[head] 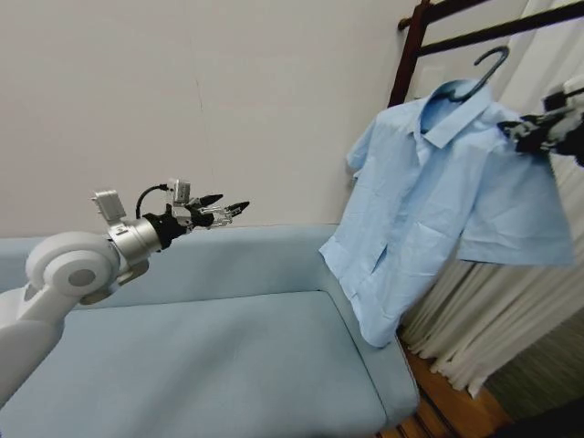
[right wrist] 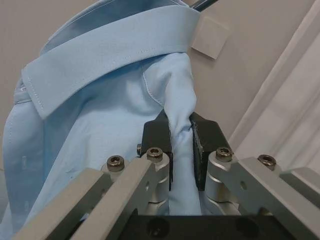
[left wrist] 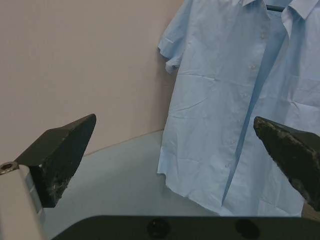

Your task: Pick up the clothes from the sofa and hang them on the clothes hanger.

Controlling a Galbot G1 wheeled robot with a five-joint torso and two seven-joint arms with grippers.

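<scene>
Right wrist view: right gripper [right wrist: 181, 122] clamps shirt [right wrist: 110, 95] shoulder.

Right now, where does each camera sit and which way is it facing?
Head: on the robot's head, looking forward and down over the sofa; left tool raised at left, right tool at the shirt.
Left wrist: behind its open fingers, facing the hanging shirt.
Right wrist: behind fingers shut on the shirt's shoulder.
Shared: all three show the shirt.

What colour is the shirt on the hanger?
The shirt is plain light blue, no pattern. The left wrist view shows it best.
</scene>
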